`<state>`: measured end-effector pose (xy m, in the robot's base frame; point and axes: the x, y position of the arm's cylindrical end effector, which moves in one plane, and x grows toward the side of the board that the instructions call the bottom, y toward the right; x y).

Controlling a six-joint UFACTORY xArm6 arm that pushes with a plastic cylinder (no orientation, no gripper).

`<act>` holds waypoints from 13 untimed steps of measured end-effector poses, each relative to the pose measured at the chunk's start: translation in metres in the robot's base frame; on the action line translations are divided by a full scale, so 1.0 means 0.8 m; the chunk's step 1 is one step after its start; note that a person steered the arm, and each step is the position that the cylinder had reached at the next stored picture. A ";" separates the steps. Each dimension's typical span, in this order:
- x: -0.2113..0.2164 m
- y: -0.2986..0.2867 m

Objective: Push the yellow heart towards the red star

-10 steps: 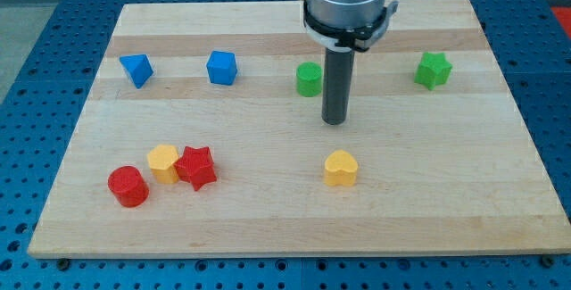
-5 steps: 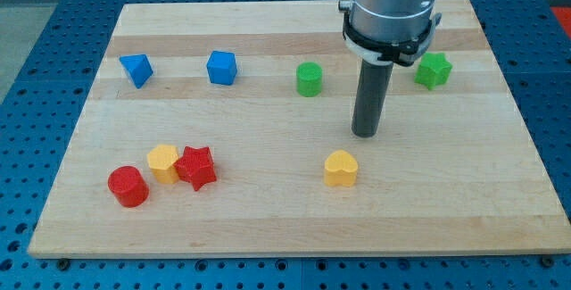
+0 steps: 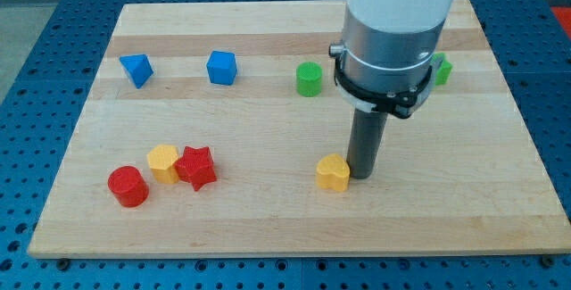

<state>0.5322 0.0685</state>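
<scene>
Pale wood-grain board [image 3: 268, 227]; ribbed matt plastic yellow heart [image 3: 333, 173].

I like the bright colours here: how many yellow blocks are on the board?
2: a yellow heart touching my tip near the view's bottom centre, and another yellow block against the red star at lower left.

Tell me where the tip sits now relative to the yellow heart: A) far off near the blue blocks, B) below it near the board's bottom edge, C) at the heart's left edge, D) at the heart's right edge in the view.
D: my tip stands against the view's right side of the yellow heart, the side away from the red star.
</scene>
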 end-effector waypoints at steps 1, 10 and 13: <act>0.007 -0.016; 0.041 -0.058; 0.044 -0.062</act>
<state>0.5675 0.0189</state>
